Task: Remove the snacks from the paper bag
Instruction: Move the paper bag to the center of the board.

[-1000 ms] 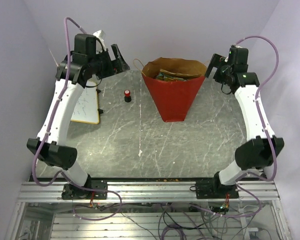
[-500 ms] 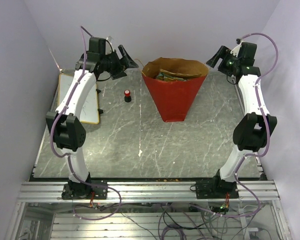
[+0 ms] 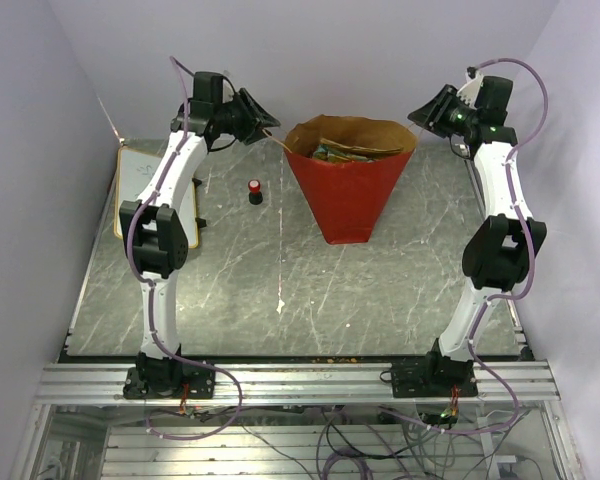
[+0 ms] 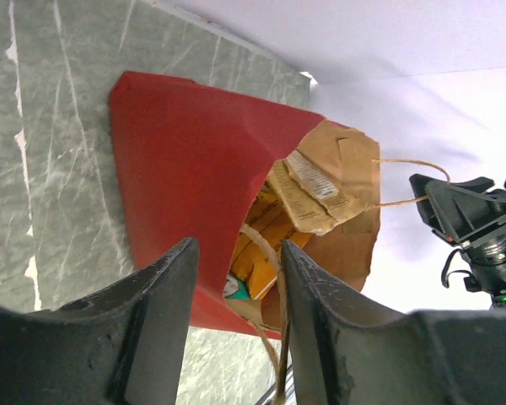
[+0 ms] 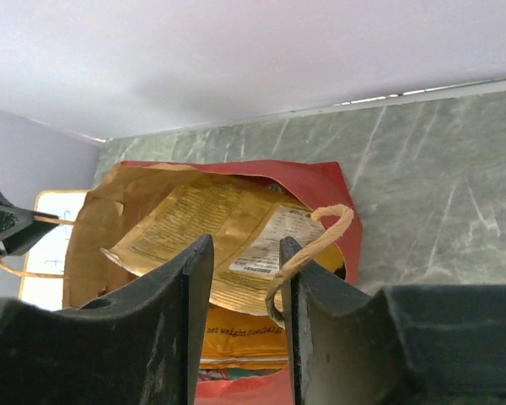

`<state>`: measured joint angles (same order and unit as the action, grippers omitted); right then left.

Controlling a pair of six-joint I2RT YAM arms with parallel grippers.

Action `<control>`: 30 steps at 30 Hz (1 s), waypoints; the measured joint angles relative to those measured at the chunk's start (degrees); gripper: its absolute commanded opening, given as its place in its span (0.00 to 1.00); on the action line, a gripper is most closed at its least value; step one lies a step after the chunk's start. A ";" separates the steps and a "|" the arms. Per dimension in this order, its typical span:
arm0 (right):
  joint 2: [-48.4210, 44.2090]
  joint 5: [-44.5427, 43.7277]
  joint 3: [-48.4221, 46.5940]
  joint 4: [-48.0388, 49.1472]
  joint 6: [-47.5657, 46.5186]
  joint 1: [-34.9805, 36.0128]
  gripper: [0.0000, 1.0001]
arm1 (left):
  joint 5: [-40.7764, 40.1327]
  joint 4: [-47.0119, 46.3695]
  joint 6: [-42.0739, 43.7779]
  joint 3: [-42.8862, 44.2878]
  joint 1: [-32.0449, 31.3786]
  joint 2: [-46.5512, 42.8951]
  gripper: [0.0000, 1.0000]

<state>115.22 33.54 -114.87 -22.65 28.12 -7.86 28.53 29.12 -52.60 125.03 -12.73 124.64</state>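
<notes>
Top external: the paper bag point(image 3: 348, 200) stands open on the desk point(image 3: 280, 290), snacks point(image 3: 342, 152) inside; left gripper point(image 3: 268, 117) at 10 o'clock, right gripper point(image 3: 418, 113) at 2, both parted narrowly.

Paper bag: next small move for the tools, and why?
Probably shut the right tool on the handle loop: in the right wrist view it crosses that tool's open gap. The left tool is open too, with the other handle in its gap. Holding the handles should steady the upright paper bag while its snacks come out.
</notes>
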 measured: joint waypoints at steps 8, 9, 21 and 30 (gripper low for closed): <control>0.00 2.29 1.11 1.51 1.29 0.00 0.11 | 1.55 -4.26 -3.50 1.81 -1.05 1.05 0.34; -0.02 2.34 1.14 1.60 1.36 0.00 0.07 | 1.73 -4.52 -3.65 2.62 -1.27 1.64 0.29; -11.87 1.33 14.73 1.01 -1.62 0.00 0.00 | 3.26 -5.11 -3.19 3.63 -2.54 2.27 0.07; -24.63 0.55 23.47 -2.16 -3.58 1.90 0.00 | 5.09 -4.63 -2.67 -1.38 -2.45 -3.23 0.07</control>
<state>90.59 34.09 -91.39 -24.82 24.53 -5.96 33.63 24.49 -55.27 123.66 -15.18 121.40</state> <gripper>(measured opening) 0.009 0.078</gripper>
